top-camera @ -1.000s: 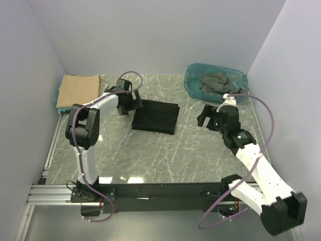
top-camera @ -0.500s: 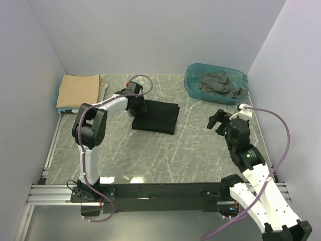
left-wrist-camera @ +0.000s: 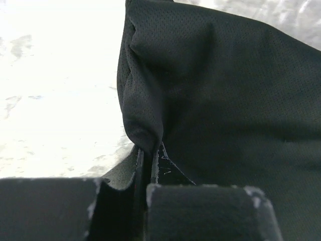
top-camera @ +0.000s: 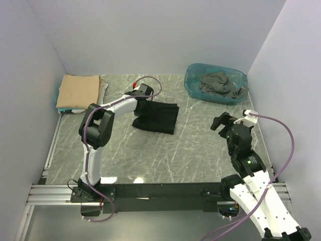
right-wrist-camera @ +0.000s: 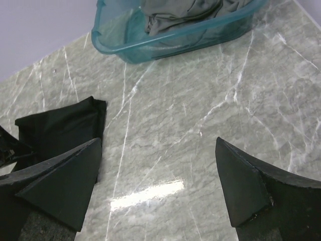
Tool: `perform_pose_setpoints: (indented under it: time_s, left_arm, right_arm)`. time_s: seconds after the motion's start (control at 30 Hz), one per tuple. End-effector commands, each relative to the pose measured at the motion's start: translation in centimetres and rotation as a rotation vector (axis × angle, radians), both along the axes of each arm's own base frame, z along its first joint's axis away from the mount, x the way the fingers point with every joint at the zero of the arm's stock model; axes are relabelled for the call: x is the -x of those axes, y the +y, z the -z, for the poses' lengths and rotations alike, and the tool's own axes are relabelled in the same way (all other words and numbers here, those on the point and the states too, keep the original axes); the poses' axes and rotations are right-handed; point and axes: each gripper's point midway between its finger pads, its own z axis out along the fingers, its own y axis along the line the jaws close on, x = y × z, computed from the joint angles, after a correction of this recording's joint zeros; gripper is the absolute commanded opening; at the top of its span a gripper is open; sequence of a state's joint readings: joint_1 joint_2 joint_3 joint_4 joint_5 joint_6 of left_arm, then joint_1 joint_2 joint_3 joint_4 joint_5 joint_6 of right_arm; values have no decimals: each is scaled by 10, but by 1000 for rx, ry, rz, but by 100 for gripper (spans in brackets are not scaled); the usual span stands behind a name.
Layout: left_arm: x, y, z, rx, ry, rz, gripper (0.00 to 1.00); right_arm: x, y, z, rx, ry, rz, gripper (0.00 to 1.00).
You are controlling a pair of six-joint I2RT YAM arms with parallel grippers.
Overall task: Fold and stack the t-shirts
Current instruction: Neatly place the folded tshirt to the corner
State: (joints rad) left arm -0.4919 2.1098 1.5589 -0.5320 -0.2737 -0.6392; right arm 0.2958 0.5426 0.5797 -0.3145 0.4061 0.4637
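A folded black t-shirt [top-camera: 159, 118] lies mid-table. My left gripper [top-camera: 141, 104] is at its left edge, shut on a pinched fold of the black cloth [left-wrist-camera: 145, 130]; in the left wrist view the left gripper [left-wrist-camera: 150, 156] has the fabric bunched between its fingers. My right gripper [top-camera: 221, 122] hovers open over bare table on the right, nothing between its fingertips [right-wrist-camera: 85, 165]. The black t-shirt [right-wrist-camera: 60, 128] shows at the left of that view. A tan t-shirt [top-camera: 77, 90] lies folded at the far left. A dark grey t-shirt [top-camera: 218, 84] is crumpled in the tub.
The translucent teal tub [top-camera: 192, 86] stands at the back right; its front wall [right-wrist-camera: 165, 42] shows in the right wrist view. Pale walls close in the table on three sides. A metal rail [top-camera: 50, 155] runs along the left edge.
My left gripper moved right onto the black t-shirt's left edge and shut on it, lifting a fold. The right arm drew back toward the near right, still open.
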Motion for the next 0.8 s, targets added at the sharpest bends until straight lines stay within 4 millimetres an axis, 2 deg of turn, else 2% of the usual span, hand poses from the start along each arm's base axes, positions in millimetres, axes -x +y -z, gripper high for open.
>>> perform_pose_setpoints:
  time_s: [0.0,0.13,0.17,0.23,0.27,0.33,0.4,0.47,0.53,0.57,0.63,0.67,0.77]
  left_arm:
    - [10,28,11,-139,45,-28,1]
    - [-6,54,-19,-271,-79,-45,1]
    - [-11,66,-35,-343,-128,-40,1]
    - [-20,76,-52,-395,-198,-40,1]
    - [-24,86,-68,-453,-235,-22,1]
    - [-31,98,-83,-501,-285,-37,1]
    - [-35,120,-100,-576,-304,-68,1]
    - [-42,137,-118,-611,-341,-71,1]
    - [-47,149,-126,-628,-363,-63,1]
    - [-53,163,-141,-642,-395,-73,1]
    - [-58,177,-152,-666,-411,-64,1]
    - [-60,190,-164,-693,-420,-66,1]
    - [-68,210,-186,-738,-439,-45,1]
  right_arm:
    - [-2,-7,-15,-25,-73,49,100]
    - [-1,-7,-14,-29,-75,51,100]
    - [-2,-7,-14,-28,-73,51,100]
    - [-2,-7,-13,-26,-70,49,100]
    - [-2,-6,-12,-29,-69,48,100]
    - [-3,-7,-10,-29,-64,54,100]
    - [-4,-7,-7,-27,-52,61,100]
    - [-4,-9,-6,-24,-46,70,100]
    - [-5,-7,-6,-23,-42,62,100]
    - [-5,-7,-5,-22,-38,62,100]
    - [-5,-9,-5,-18,-33,68,100]
    - [-4,-8,-4,-18,-31,67,100]
    - [-5,-9,-4,-16,-33,71,100]
